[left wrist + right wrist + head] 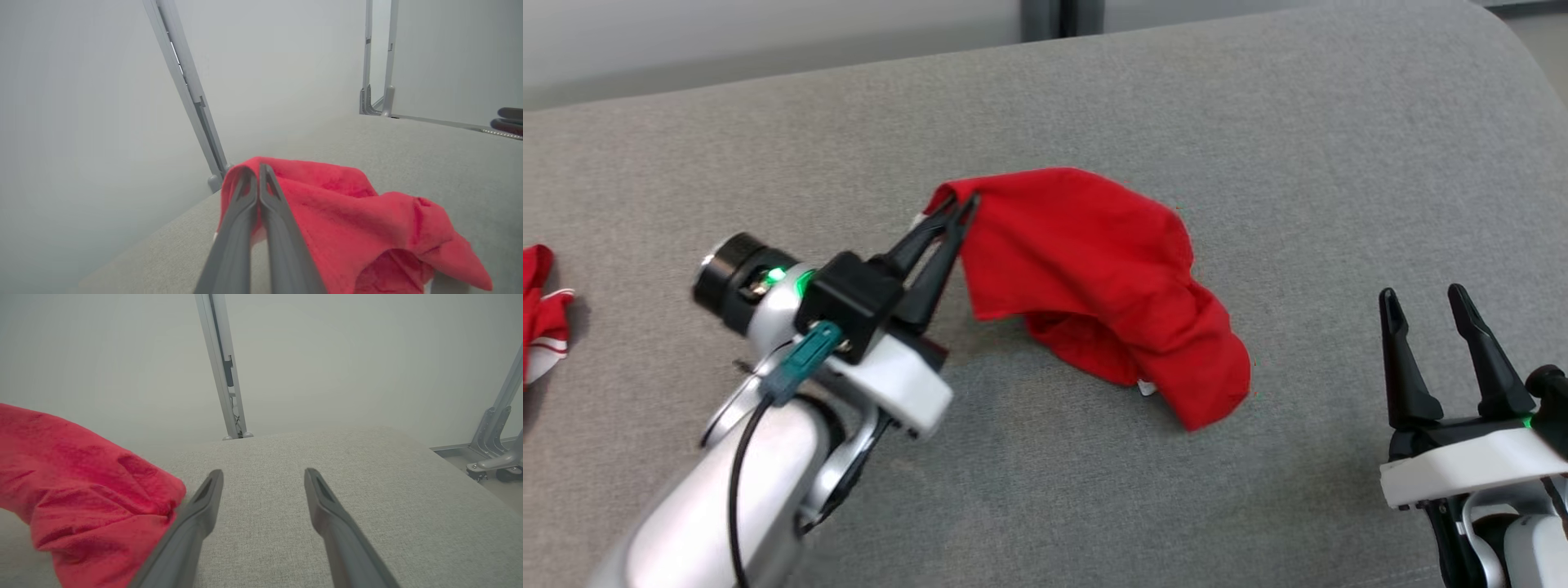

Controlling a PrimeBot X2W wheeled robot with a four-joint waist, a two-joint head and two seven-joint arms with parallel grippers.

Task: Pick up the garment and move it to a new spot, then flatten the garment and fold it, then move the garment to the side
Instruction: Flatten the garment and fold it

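Left gripper [960,211]: clamped on a raised corner of the red garment [1094,269].
Right gripper [1421,300]: fingers apart, holding nothing, near the grey cushion's [1258,147] right edge.
Garment: crumpled on the cushion's middle.
Other cloth [541,314]: red and white, at the left edge.

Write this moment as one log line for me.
left fingers: shut on garment edge, raised | right fingers: open, empty | garment: crumpled, mostly on grey surface
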